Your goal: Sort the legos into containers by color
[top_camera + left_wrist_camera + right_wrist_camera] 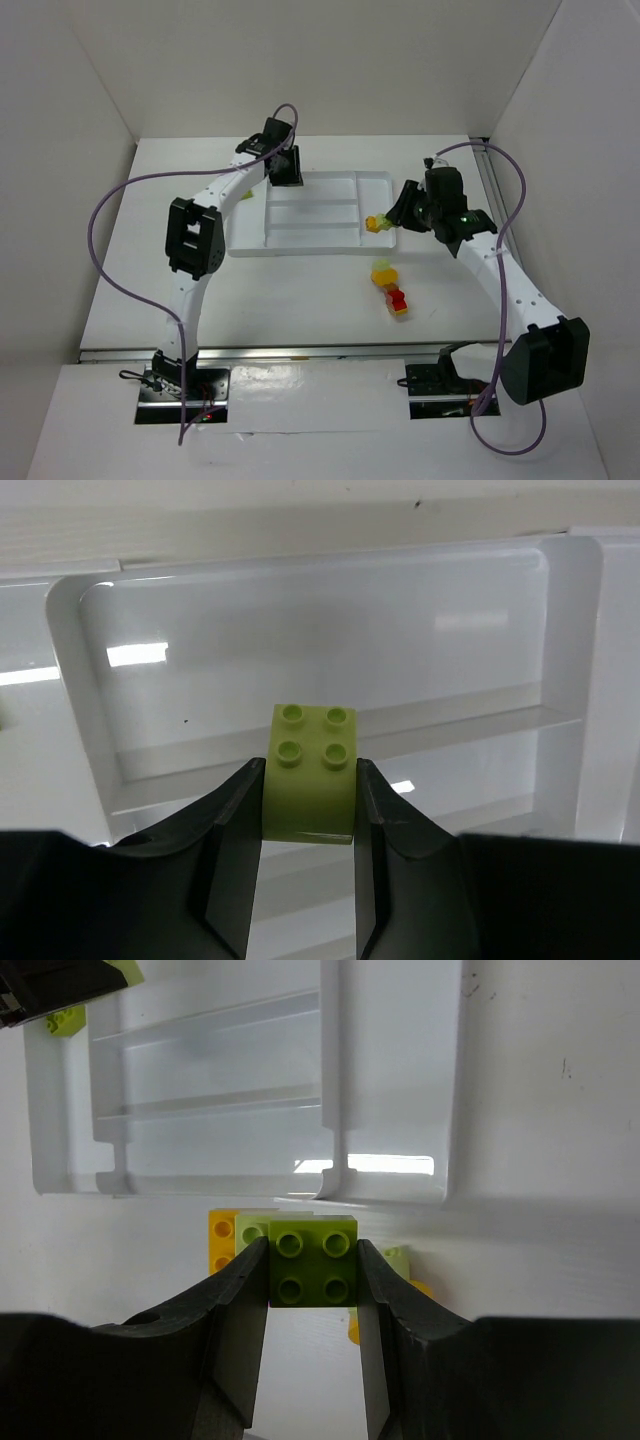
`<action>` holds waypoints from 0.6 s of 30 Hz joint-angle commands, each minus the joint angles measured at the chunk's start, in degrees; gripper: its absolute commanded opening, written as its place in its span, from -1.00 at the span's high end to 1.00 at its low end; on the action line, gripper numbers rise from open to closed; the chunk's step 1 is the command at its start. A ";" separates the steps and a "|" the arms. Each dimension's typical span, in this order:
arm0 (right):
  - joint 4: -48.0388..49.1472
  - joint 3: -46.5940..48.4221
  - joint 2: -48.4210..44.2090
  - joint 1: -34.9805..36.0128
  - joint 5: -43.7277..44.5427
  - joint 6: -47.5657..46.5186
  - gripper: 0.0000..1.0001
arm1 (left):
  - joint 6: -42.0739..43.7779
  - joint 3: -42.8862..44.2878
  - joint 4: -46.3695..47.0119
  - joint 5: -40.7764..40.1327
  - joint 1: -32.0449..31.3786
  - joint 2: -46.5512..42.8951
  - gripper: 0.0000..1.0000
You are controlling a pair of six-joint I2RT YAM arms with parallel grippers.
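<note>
The white tray [345, 180] lies in the middle of the table. My left gripper [284, 172] hangs over its far left corner and is shut on a lime green lego [311, 775], held above a large compartment [300, 630]. My right gripper [398, 212] is just off the tray's right edge [395, 1080] and is shut on another lime green lego [312, 1260]. Beneath and behind that lego lie a yellow lego [221, 1240] and pale green legos [398, 1258].
A yellow lego [384, 272] and a red one [398, 299] lie on the table in front of the tray. One lime lego [62, 1022] lies in the tray's left compartment. The tray's other compartments in view hold nothing.
</note>
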 commanded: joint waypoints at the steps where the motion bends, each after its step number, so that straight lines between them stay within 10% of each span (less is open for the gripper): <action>1: 0.44 2.39 1.34 -0.46 0.24 -0.32 0.59 | -1.26 2.89 0.87 2.31 0.61 1.30 1.00; 5: 0.44 2.39 1.96 -0.99 0.23 -0.32 0.57 | -1.26 2.89 2.20 2.32 0.61 3.05 0.92; 10: 0.96 2.39 2.58 -0.99 0.23 -0.84 0.57 | 1.19 3.94 2.90 0.57 0.61 3.06 -0.62; 12: 0.96 2.92 2.58 -0.99 0.23 -0.84 0.57 | 1.73 4.47 2.90 -1.01 -0.44 2.45 -0.87; 18: 0.96 2.92 2.58 -0.99 -0.47 -0.84 0.57 | 5.33 -4.29 4.82 -2.34 -3.26 -8.34 -1.00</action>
